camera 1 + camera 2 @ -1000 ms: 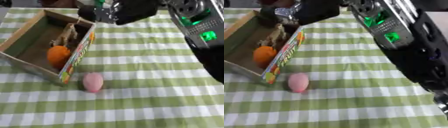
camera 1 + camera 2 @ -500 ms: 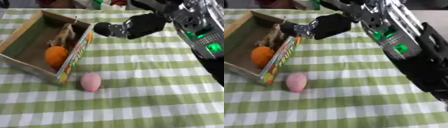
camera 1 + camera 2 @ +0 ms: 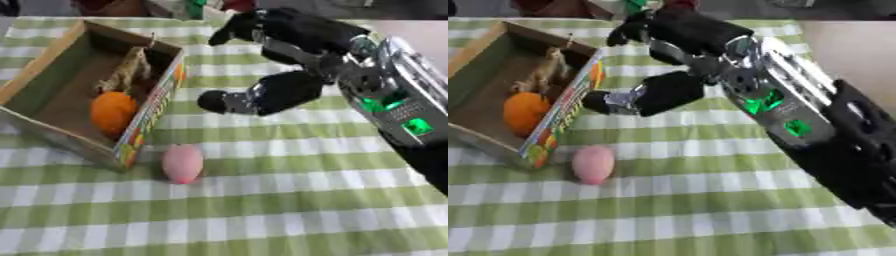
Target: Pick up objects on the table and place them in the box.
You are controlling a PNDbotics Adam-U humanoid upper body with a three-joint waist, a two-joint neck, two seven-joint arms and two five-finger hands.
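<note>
Nearest me, the pink egg (image 3: 182,163) lies on the green-checked tabletop (image 3: 289,210), just beside the near corner of the box (image 3: 149,102) and outside it. That is the one thing I see left to pick up. My right hand (image 3: 262,92) hangs beyond the egg and to its right, level with the box's long printed wall, fingers (image 3: 219,101) spread almost fully open and holding nothing. I judge the step to be the reach for the egg, so I want to bring the hand nearer and lower, keep the fingers spread before contact, and come in from the side away from the box, because the wall leaves little room on the other. A round thing may roll if nudged. Farther in, the box holds an orange ball (image 3: 114,111) and a tan toy (image 3: 129,69). My left hand shows in neither view.
</note>
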